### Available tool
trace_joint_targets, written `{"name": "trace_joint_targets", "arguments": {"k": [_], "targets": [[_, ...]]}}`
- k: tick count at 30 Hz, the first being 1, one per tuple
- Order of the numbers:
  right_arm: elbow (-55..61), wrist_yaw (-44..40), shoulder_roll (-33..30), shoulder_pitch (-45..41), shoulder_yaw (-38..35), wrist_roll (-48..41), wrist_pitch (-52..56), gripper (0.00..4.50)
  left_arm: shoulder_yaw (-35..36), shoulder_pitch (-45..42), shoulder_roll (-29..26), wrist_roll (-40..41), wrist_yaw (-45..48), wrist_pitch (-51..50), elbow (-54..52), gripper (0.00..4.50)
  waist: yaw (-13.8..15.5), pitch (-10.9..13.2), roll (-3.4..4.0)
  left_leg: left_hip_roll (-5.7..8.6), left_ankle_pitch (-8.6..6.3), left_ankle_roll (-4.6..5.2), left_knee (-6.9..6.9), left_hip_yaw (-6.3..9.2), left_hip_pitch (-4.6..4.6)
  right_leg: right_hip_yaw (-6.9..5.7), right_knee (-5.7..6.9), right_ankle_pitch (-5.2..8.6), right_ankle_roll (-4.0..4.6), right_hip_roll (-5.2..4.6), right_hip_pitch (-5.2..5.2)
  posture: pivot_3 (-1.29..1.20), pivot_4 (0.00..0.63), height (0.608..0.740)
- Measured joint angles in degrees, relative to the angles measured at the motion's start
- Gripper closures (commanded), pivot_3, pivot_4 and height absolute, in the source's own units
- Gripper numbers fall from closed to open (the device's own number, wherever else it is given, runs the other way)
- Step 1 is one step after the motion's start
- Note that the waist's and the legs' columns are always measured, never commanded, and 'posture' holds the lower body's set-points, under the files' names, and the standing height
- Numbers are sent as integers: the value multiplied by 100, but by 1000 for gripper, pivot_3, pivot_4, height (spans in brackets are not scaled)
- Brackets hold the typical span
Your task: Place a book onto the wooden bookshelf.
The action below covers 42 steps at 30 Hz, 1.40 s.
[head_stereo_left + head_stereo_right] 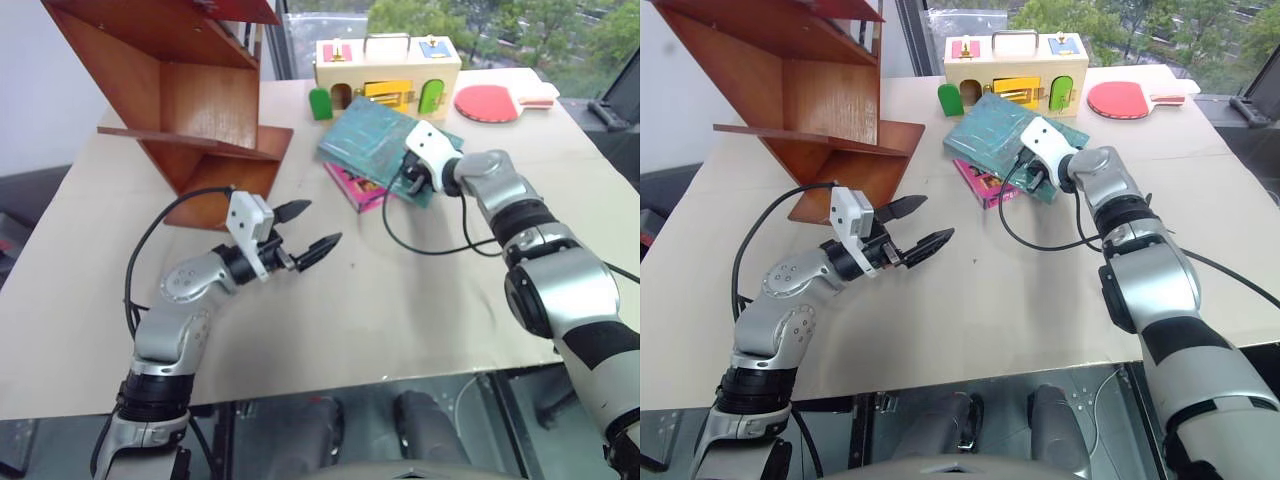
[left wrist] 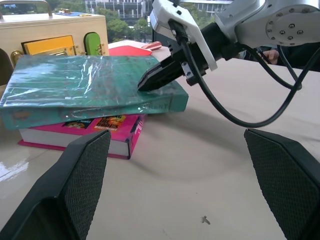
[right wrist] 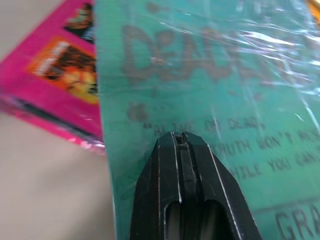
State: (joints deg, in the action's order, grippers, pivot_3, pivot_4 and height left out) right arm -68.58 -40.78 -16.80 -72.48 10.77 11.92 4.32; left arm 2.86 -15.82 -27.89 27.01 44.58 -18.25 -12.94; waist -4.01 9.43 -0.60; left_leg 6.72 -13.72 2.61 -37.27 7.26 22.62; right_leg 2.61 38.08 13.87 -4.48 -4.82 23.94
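The book (image 1: 368, 135), teal-green with a shiny wrapped cover, lies flat at the back middle of the table, on top of a smaller magenta-pink book (image 1: 357, 188). My right gripper (image 2: 143, 86) is shut, and its joined tips (image 3: 180, 138) rest on the teal cover close to its near edge, holding nothing. My left gripper (image 1: 319, 225) hovers open over the table's middle, pointing toward the books with nothing between its fingers (image 2: 75, 190). The wooden bookshelf (image 1: 200, 100), reddish-brown with slanted boards, stands at the back left.
A pale wooden box (image 1: 385, 70) with coloured doors stands just behind the books. A red paddle (image 1: 488, 102) lies at the back right. Black cables loop from both wrists over the tabletop (image 1: 400, 300).
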Motion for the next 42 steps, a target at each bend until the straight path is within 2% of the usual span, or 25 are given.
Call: {"name": "trace_joint_targets", "arguments": {"k": [5,8,11,14,19,24,28,31,35,42], "targets": [[275,-61,-20,188,-263,-254,-44,4475,0,-161,0,0,48,0,18,0,1,1,1,0,0,0,2,-1,2,1,-2,0,0,0,3,0,150,740],[854,-381,-34,408,-296,-428,64,4475,-16,-169,4,0,97,0,42,0,8,2,2,0,0,0,2,3,17,-2,-5,0,0,-1,13,0,150,740],[1120,-299,-35,469,-297,-492,74,4475,-18,-201,8,-1,141,1,144,0,17,3,4,3,0,0,2,3,21,-3,-8,0,0,-4,14,0,150,740],[1130,285,-25,396,-405,-507,35,4475,-48,-271,38,-5,147,5,251,0,40,3,4,4,0,0,2,4,21,-4,-9,0,0,-5,14,0,150,740],[228,1581,139,-130,-423,-273,-106,4475,-115,-390,118,-25,147,30,308,0,31,3,4,3,1,-1,7,4,21,-3,-9,0,1,-4,15,0,150,740],[-471,2310,378,-108,109,424,-273,4475,-108,-367,133,-96,74,100,308,0,19,3,4,5,1,0,6,1,21,0,-10,0,1,-5,15,0,150,740],[-507,1844,467,-113,46,377,-390,4475,-71,-208,117,-99,13,123,291,0,-14,-4,1,0,1,0,2,-2,4,4,-5,0,0,4,6,0,150,740],[-410,932,571,-97,-68,154,-533,4475,15,-34,24,-79,30,123,229,0,-60,-5,2,-12,0,-1,3,-2,1,6,-2,0,1,16,6,0,150,740],[-201,144,727,91,-67,8,-701,4475,137,41,-108,-41,68,122,219,0,-79,-5,3,-15,0,-2,3,-1,1,5,-3,-1,2,20,6,0,150,740],[230,-241,680,445,-227,-285,-716,4475,207,124,-126,0,47,120,180,0,-41,-2,7,-8,0,-2,2,4,11,2,-6,-1,2,15,11,0,150,740]]}}
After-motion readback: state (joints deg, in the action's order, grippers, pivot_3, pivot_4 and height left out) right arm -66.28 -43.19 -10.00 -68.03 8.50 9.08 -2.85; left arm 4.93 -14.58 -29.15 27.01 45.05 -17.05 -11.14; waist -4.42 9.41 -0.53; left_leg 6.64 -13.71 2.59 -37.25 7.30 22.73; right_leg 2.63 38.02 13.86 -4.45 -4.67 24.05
